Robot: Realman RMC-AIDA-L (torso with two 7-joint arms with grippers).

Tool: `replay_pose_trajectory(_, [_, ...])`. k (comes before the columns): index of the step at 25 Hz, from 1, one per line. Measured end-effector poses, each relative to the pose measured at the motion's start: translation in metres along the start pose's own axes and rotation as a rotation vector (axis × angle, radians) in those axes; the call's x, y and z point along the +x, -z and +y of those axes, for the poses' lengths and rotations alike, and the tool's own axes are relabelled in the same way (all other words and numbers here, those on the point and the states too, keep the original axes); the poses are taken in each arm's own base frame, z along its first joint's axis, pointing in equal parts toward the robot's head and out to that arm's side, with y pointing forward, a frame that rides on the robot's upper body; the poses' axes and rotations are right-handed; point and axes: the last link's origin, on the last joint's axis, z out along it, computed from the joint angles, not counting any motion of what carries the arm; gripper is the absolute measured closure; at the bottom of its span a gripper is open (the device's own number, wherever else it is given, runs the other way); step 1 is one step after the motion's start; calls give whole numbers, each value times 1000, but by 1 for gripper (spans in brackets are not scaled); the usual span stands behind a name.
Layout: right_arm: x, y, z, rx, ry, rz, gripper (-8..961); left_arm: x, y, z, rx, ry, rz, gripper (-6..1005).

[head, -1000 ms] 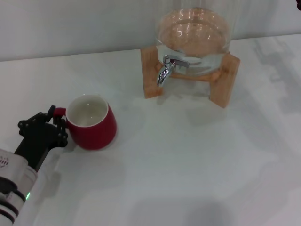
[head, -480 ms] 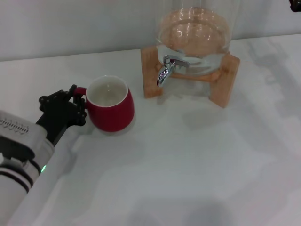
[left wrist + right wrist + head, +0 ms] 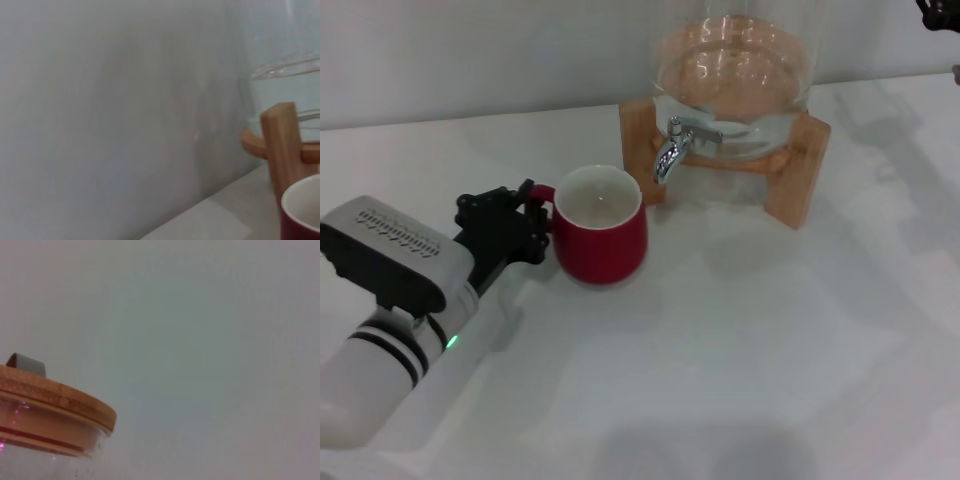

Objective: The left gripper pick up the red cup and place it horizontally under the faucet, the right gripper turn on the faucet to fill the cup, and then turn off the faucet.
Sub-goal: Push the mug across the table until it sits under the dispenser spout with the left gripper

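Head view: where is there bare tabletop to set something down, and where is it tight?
Bare table lies in front of the wooden stand and right of the red cup. It is tight between cup and faucet, and beside the left gripper at the handle.

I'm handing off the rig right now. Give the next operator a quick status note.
Left gripper is shut on the handle of the red cup, upright, just left of and below the faucet, not yet under its spout.
Right gripper is barely in view at the head view's top right corner, away from the faucet.
Done: cup grasped.
Left: set cup under spout, open faucet, fill, close faucet.
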Motion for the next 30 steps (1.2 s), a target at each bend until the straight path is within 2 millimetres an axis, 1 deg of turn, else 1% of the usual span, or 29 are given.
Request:
replay_pose_trajectory(7, [0,-1,2,-8,1,-2,319,3,-6,8,-36,-1,-25,899])
replay_pose_trajectory(17, [-1,-2,2,-13,2,-5,319,6,-13,12,-57,-8,-48,899])
replay_pose_trajectory(23, [-1,-3,7,-41,9,-4,319,12,-21,17,-86,-17,-72,899])
replay_pose_trajectory(30, [-1,-4,11,-62,14,-4,319,15,-24,22,-104,-22,-73,898])
